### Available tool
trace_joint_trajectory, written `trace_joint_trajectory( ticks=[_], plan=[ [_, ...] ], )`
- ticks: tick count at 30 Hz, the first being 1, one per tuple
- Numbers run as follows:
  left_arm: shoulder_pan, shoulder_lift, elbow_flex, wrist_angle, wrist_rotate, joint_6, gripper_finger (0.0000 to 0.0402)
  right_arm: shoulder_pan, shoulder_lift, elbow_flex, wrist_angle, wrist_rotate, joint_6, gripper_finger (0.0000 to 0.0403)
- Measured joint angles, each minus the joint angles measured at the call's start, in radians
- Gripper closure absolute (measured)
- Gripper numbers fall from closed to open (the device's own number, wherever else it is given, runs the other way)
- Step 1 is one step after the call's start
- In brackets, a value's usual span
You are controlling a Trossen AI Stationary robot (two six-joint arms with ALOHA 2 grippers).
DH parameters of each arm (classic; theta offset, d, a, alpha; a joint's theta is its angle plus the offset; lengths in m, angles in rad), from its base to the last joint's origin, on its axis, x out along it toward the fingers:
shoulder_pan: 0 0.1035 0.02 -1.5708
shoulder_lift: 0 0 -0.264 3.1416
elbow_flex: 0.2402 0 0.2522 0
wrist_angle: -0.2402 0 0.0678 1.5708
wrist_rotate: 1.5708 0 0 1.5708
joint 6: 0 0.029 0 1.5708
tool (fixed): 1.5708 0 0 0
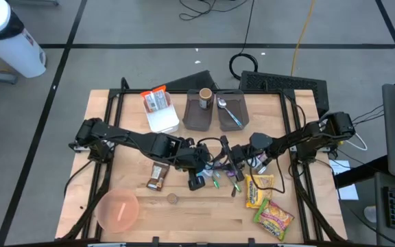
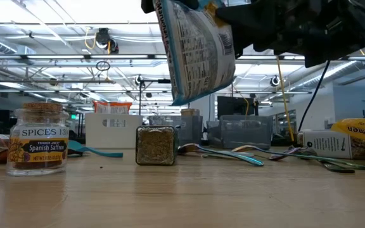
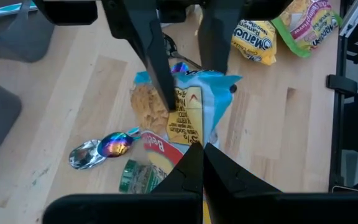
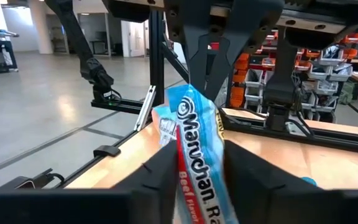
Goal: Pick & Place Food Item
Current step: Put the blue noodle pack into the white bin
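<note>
I have the blue ramen packet point(image 2: 198, 47) up in the air over the middle of the bench point(image 1: 204, 219), well clear of the wood. Only the left hand holds it: it is clenched on one end, and the right hand point(image 4: 194, 163) has its fingers apart on either side of the other end, closing but not yet gripping it.

Once there are two grips on one thin wrapper, I judge tearing the main risk if the arms pull apart. If one hand lets go early, the packet could swing and slip, dropping onto the spoons point(image 2: 224, 152) and jars point(image 2: 38, 140) below, or onto the other noodle packs point(image 1: 266, 202) toward the near right corner.
</note>
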Motion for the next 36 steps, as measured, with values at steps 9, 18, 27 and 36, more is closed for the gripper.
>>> trace_joint_trajectory(
  ticks=[9, 18, 27, 36],
  plan=[
    [0.000, 0.000, 0.000, 0.000, 0.017, -0.023, 0.0401, 0.000, 0.000, 0.000, 0.000, 0.000, -0.002, 0.0398],
    [0.022, -0.001, 0.000, 0.004, 0.059, -0.093, 0.0367, 0.000, 0.000, 0.000, 0.002, 0.002, -0.020, 0.0402],
    [0.079, -0.002, 0.000, 0.009, 0.117, -0.132, 0.0284, -0.010, 0.000, 0.000, -0.006, 0.086, -0.023, 0.0403],
    [0.092, -0.002, 0.000, 0.008, 0.125, -0.113, 0.0211, -0.052, 0.000, 0.000, -0.007, 0.086, -0.004, 0.0403]
  ],
)
